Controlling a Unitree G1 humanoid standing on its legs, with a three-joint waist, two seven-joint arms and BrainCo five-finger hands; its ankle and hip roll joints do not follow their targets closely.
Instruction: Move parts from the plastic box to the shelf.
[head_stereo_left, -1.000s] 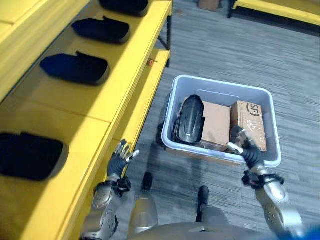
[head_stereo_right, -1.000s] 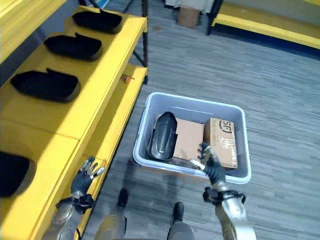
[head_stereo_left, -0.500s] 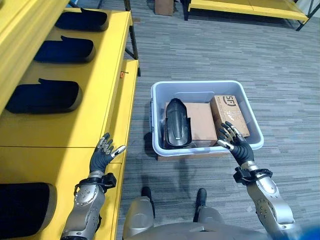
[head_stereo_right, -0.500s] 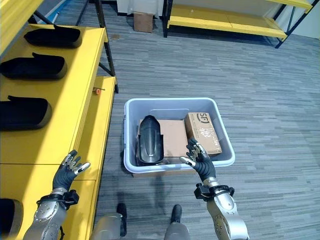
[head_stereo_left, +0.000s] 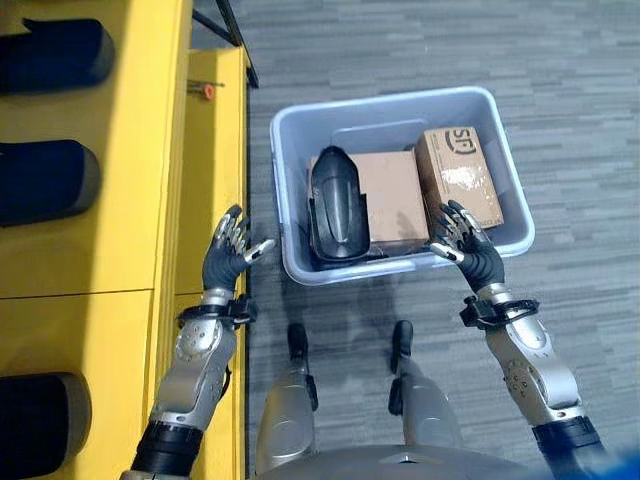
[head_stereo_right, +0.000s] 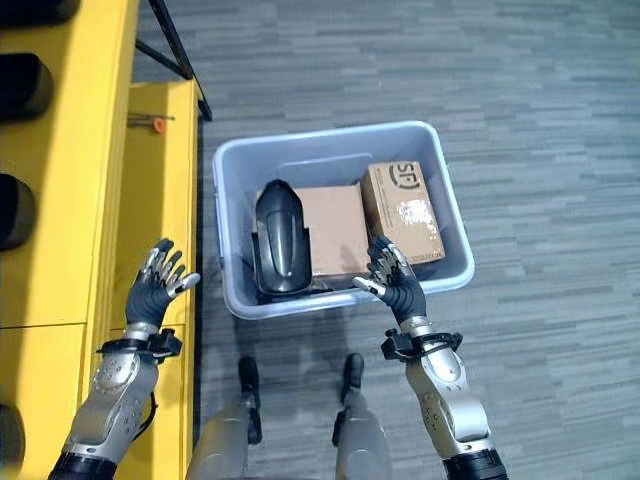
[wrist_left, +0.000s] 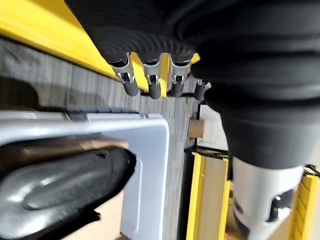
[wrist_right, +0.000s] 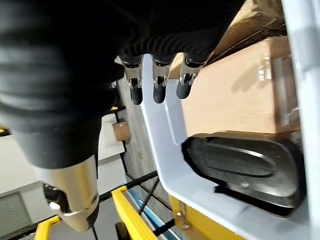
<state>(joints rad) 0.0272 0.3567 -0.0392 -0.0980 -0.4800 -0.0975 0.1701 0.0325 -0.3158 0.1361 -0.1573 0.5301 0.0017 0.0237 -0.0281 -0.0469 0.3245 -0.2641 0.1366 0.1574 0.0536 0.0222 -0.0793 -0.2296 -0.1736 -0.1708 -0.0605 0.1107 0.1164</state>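
The black part (head_stereo_left: 337, 205) lies lengthwise in the box (head_stereo_left: 290, 160), between my open, empty left hand (head_stereo_left: 228, 257) and right hand (head_stereo_left: 468, 244), the left beside the box's left side, the right at its near rim.

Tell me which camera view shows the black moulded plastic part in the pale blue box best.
The left eye view: the black moulded plastic part appears whole, lying lengthwise in the pale blue box beside the cardboard. The right eye view shows it similarly. Both wrist views show it very close, the left one cut off by the picture's edge, the right one nearly whole.
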